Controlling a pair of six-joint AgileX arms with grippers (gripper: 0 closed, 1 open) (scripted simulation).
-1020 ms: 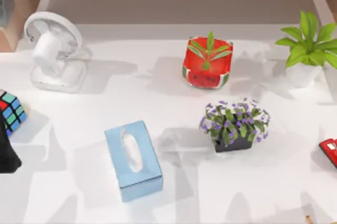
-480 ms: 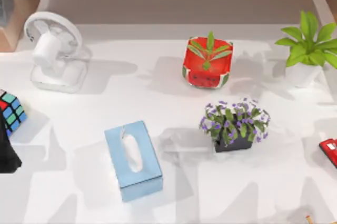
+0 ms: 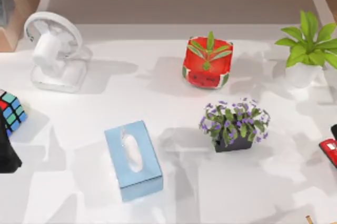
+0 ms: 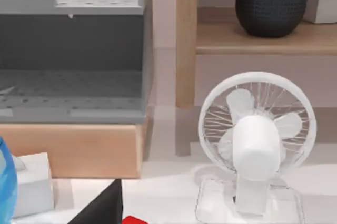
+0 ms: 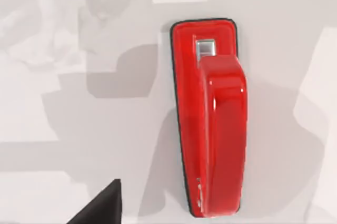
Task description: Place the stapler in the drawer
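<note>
Presently the stapler [image 3: 329,151] lies flat on the white table [image 3: 95,108] at the right edge of the top view, just below mid-height, cut off by the frame so that little more than 1 red corner with black trim shows. Seen from the right wrist, the stapler [image 5: 210,116] lies whole on the bare tabletop at centre right of that frame, its hinged red arm closed over the base, with nothing touching it. A dark wedge at the lower left of that frame may belong to the right arm's tool, but whether that tool is released or clenched cannot be told. The same holds for the left arm: a black mass at the lower left edge of the top view hints at it, and its fingers cannot be made out.

Judged by these positions, the task stands at its beginning: the stapler is not grasped, not lifted, and well apart from the gray drawer unit [image 4: 71,50], which occupies the upper left of the left wrist view. Grasp, carry and release into the drawer all remain.

Other items, top view: white desk fan [image 3: 52,50] upper left; watermelon-patterned plant pot [image 3: 207,62] upper centre; purple-flowered plant [image 3: 234,124] centre right; blue tissue box [image 3: 132,159] lower centre; puzzle cube [image 3: 10,111] left edge, partly cut off. Whether the drawer is pulled fully open is hard to judge from this angle.
</note>
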